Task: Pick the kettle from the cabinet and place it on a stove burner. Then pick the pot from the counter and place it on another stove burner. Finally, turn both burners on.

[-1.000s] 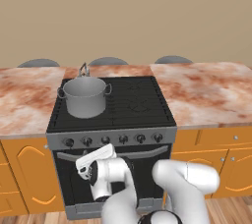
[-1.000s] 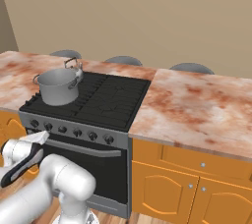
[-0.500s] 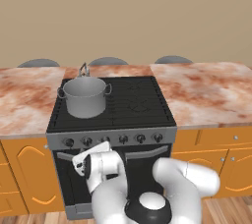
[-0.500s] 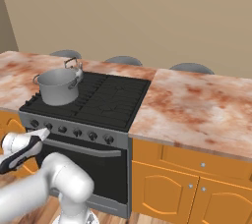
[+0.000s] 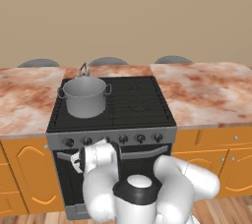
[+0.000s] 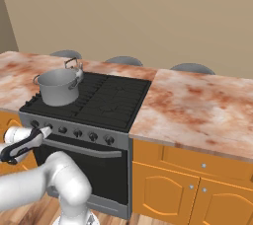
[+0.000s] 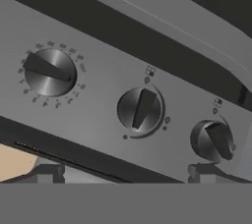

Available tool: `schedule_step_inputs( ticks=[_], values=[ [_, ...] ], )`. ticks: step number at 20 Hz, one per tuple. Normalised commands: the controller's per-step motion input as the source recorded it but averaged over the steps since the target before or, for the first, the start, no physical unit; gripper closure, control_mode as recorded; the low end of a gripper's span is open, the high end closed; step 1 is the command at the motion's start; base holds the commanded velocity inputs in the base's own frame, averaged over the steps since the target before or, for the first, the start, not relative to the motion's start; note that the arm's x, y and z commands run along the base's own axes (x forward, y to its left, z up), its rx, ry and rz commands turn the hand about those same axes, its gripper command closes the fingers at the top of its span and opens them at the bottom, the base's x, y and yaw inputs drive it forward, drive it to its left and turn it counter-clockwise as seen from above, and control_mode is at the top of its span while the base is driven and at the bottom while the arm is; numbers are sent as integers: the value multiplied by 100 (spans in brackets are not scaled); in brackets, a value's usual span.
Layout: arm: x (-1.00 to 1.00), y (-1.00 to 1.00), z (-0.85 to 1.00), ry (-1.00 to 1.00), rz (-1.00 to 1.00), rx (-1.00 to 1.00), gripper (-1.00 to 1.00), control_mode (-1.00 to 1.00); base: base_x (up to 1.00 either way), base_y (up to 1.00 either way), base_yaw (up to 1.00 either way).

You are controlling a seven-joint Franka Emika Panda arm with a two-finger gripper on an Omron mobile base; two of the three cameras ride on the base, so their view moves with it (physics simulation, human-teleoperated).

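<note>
The wide grey pot (image 5: 84,97) (image 6: 59,86) stands on the front-left stove burner (image 5: 74,112). Just behind it, on the back-left burner, is the small kettle (image 5: 84,70) (image 6: 74,63), mostly hidden by the pot. My gripper (image 5: 76,159) (image 6: 45,131) (image 7: 128,173) is open, low in front of the range and close to the left end of the steel knob strip (image 5: 113,138) (image 6: 74,131). The hand view has three knobs: left (image 7: 49,73), middle (image 7: 140,109), right (image 7: 212,140). The middle one lies ahead of my fingertips (image 7: 49,171). The cabinet is out of view.
Marbled counter (image 5: 206,90) (image 6: 197,105) runs on both sides of the range. The right-hand burners (image 5: 138,95) carry nothing. The oven door handle (image 6: 84,147) sits below the knobs. Orange base units (image 6: 197,184) flank the oven. Grey stool tops (image 5: 108,61) show behind the counter.
My hand has risen and moved in toward the knob strip, its open fingers now at the leftmost knobs. Pot and kettle have not moved.
</note>
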Motion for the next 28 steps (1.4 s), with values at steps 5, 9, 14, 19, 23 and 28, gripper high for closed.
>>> schedule_step_inputs(
  ticks=[5,9,14,19,23,28],
  values=[
    [20,0,-15,8,0,0,-100,-100,0,0,0],
    [11,0,-12,3,0,0,-100,-100,0,0,0],
    [9,0,-7,0,0,0,-100,-100,0,0,0],
    [9,0,-8,0,0,0,-100,-100,0,0,0],
    [12,3,-11,0,0,0,-100,-100,0,0,0],
    [13,11,-12,0,0,0,-100,-100,0,0,0]
  ],
)
